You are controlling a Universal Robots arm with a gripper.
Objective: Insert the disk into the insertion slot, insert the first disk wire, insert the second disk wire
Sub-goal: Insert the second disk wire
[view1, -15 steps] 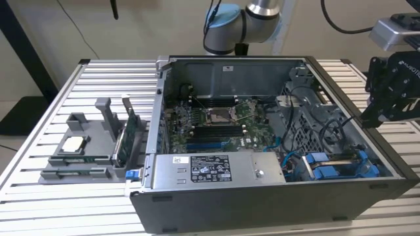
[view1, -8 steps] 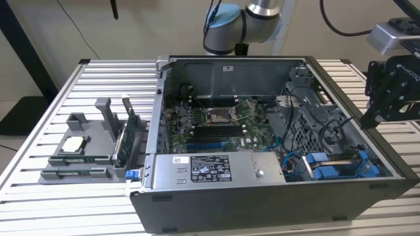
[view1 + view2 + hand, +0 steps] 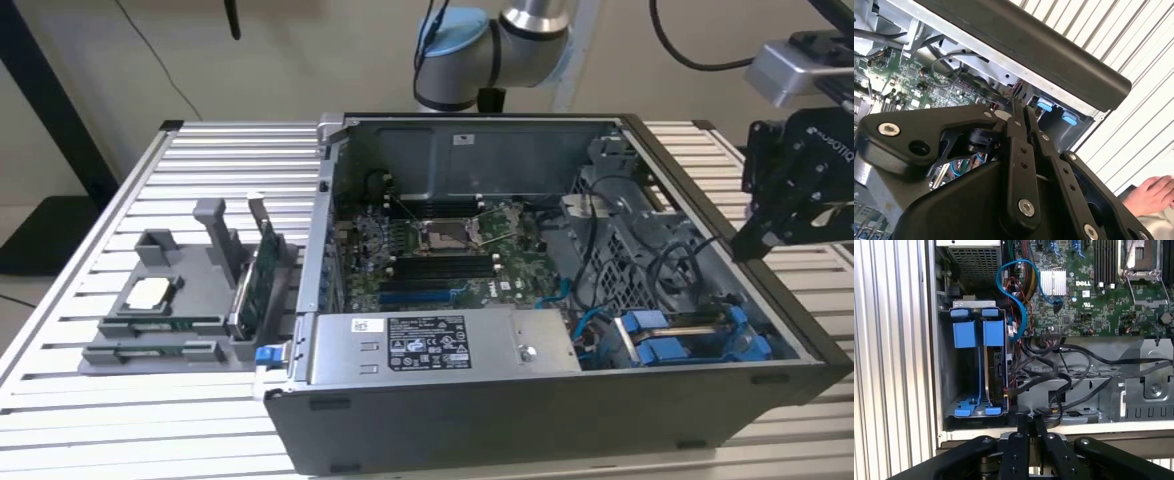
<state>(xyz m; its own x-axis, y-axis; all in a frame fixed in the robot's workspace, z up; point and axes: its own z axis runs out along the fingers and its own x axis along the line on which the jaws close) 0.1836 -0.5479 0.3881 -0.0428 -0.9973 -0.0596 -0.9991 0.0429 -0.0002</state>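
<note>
Farthest from the gripper [image 3: 1028, 418], at the exterior view's left, a grey plastic fixture block [image 3: 180, 300] stands on the silver slatted metal table [image 3: 134, 190], well apart from the hand. Closer in sits the open dark grey computer case [image 3: 534, 425]. A grey labelled power-supply box [image 3: 427, 345] lies along its front and a dark motherboard [image 3: 461, 250] lies flat on its floor. Nearer still to the gripper, in the case corner just below and ahead of its fingertips, is the narrow insertion slot [image 3: 985, 382] of the dark grey metal drive cage [image 3: 945, 370]. The flat silver-grey disk [image 3: 997, 371] in its bright blue plastic caddy stands on edge inside that slot, seated down in the bay. A second blue caddy frame [image 3: 964, 335] is just beside it on the far side from the motherboard. A looping blue cable [image 3: 1023, 307] and a bundle of black cables [image 3: 1074, 385] run close to the disk's edge; whether either is plugged in I cannot tell. The gripper hangs over the case's rim at the exterior view's right, its two black fingers [image 3: 1015, 150] nearly closed, most likely with something thin between them. Beyond it, outside the case, a person's hand [image 3: 1152, 194] rests near the table.
</note>
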